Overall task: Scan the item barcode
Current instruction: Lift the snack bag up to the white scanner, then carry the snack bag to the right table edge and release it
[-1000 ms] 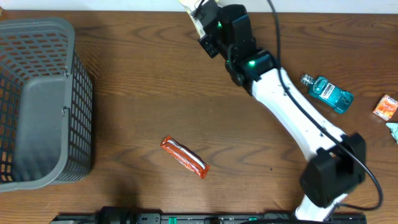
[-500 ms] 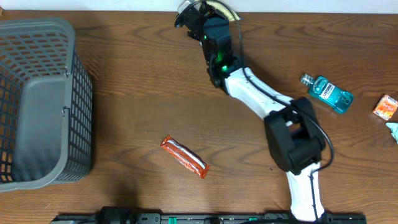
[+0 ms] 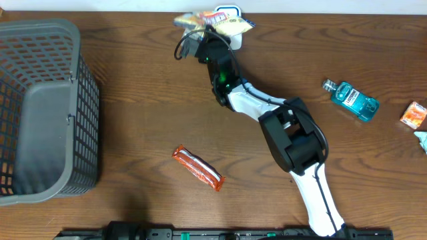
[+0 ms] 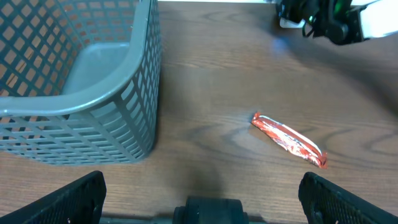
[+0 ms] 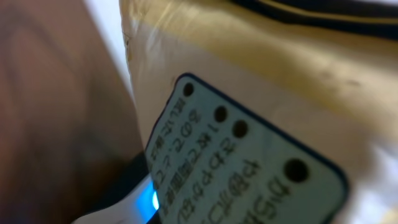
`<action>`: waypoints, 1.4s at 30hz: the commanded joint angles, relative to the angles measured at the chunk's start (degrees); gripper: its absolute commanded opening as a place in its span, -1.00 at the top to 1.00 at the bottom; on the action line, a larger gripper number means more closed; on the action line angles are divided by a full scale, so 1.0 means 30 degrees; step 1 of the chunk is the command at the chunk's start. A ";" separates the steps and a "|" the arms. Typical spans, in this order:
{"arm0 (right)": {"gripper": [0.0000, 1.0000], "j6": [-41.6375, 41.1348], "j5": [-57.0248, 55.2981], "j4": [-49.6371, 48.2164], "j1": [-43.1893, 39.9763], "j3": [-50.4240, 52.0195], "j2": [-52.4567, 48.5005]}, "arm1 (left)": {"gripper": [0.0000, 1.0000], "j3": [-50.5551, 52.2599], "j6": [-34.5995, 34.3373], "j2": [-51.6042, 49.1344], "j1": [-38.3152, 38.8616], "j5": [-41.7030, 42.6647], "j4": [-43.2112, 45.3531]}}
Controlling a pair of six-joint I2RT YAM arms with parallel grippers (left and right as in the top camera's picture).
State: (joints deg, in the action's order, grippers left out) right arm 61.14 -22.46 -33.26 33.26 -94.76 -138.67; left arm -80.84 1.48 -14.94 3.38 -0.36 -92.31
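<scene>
Our right gripper [image 3: 207, 33] is clamped tight on the yellow packet [image 3: 229, 24], up at the far edge of the desk [image 3: 147, 113], its printed label filling the wrist view. Our left gripper [image 4: 202, 183] hangs with jaws wide apart; a red snack bar [image 3: 197, 169] lies ahead, the grey basket [image 3: 40, 40] to its left.

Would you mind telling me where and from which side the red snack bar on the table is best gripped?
I would grip the red snack bar across its narrow middle, coming straight down from above. It lies flat and diagonal on the table, so turn the jaws across its short width.
</scene>
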 commanded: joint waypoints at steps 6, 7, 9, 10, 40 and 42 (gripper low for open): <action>0.98 -0.2718 -0.0175 0.1166 0.0102 -0.0284 -0.0291 | -0.99 0.0029 -0.0015 -0.0080 -0.0102 -0.0117 -0.1450; 0.98 -0.3636 -0.0124 0.1202 0.0058 -0.0284 -0.0291 | -0.98 0.0029 -0.0007 -0.0080 -0.0102 -0.0117 -0.1450; 0.97 -0.5530 0.0270 0.1625 -0.0015 -0.0284 -0.0291 | -0.98 0.0029 -0.0007 -0.0080 -0.0102 -0.0117 -0.1450; 0.97 -0.6215 0.0474 0.1807 -0.0022 -0.0284 -0.0291 | -0.99 0.0029 -0.0015 -0.0080 -0.0102 -0.0117 -0.1450; 0.97 -1.0579 -0.9194 1.0076 -0.7417 -0.0357 0.7308 | -0.98 0.0029 -0.0007 -0.0080 -0.0102 -0.0117 -0.1450; 0.98 -1.0411 -0.9202 1.0856 -0.9027 -0.0357 0.7402 | -0.99 0.0029 -0.0015 -0.0080 -0.0102 -0.0117 -0.1450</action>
State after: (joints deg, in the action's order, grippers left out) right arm 28.97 -46.41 -2.35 11.05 -95.04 -117.54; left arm -80.86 1.50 -14.94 3.36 -0.36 -92.31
